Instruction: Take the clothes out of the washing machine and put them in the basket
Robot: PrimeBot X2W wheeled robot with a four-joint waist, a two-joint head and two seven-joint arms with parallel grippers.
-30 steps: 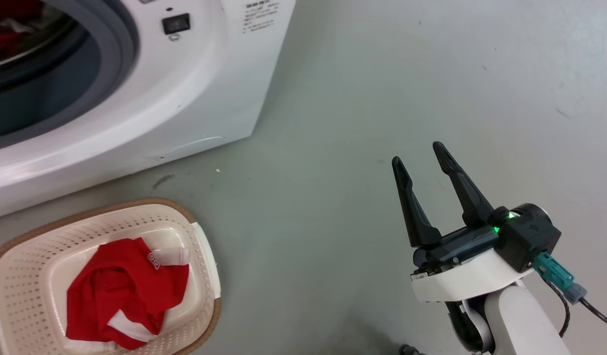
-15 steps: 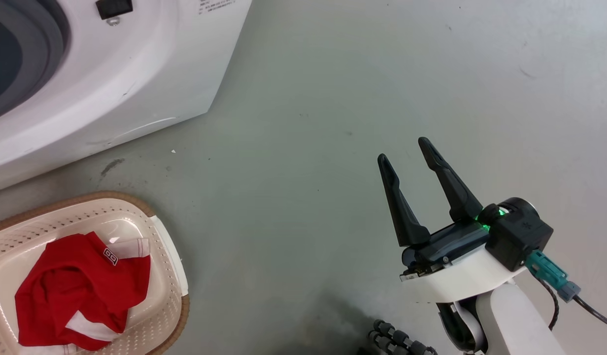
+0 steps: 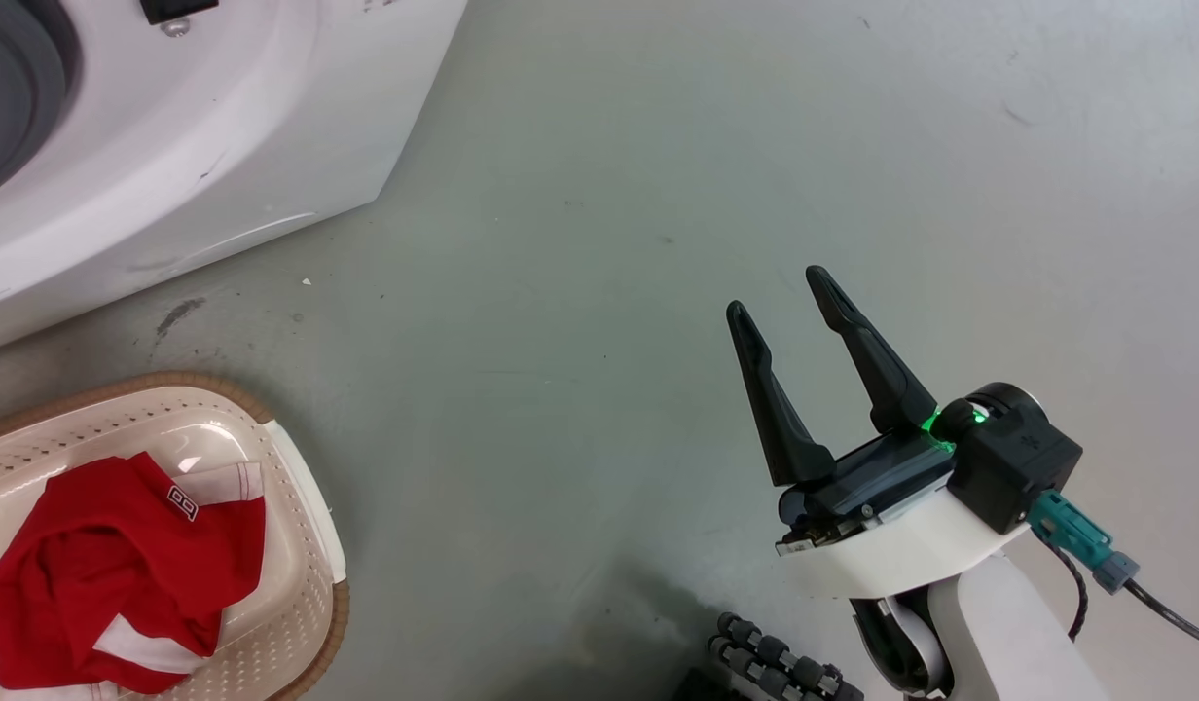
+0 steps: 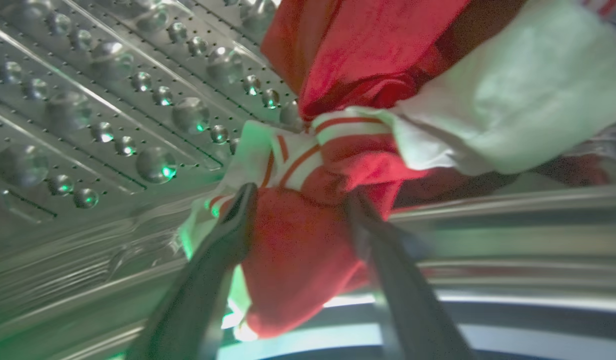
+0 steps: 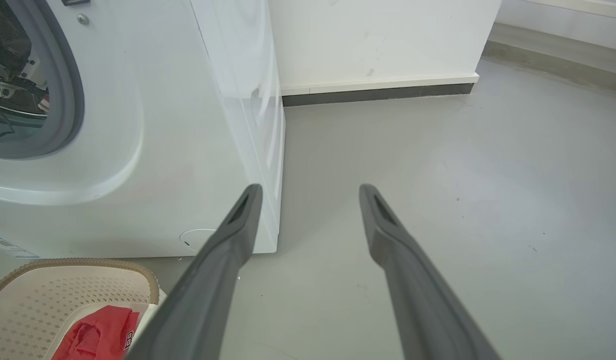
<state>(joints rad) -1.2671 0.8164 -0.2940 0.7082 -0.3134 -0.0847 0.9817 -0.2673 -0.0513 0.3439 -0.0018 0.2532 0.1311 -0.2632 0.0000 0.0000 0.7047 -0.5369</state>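
Inside the washing machine's perforated steel drum (image 4: 88,100) lie red clothes (image 4: 368,65) with white panels and stripes. My left gripper (image 4: 300,195) is open in the drum, and a red fold of a garment sits between its two spread fingers. The white washing machine (image 3: 171,146) (image 5: 163,150) stands at the upper left. In front of it, the cream basket (image 3: 308,506) (image 5: 88,262) holds one red garment (image 3: 103,574) (image 5: 100,335). My right gripper (image 3: 776,292) (image 5: 310,190) hangs open and holds nothing, over bare floor to the right of the machine.
Grey floor (image 3: 609,195) spreads to the right of the machine. A white wall with a dark baseboard (image 5: 378,92) stands behind it. A teal plug and black cable (image 3: 1096,560) trail from my right wrist. A black ribbed part (image 3: 775,667) shows at the bottom edge.
The head camera has turned, so machine and basket slide toward the left edge and the porthole is almost out of frame. My right gripper stays open in much the same pose.
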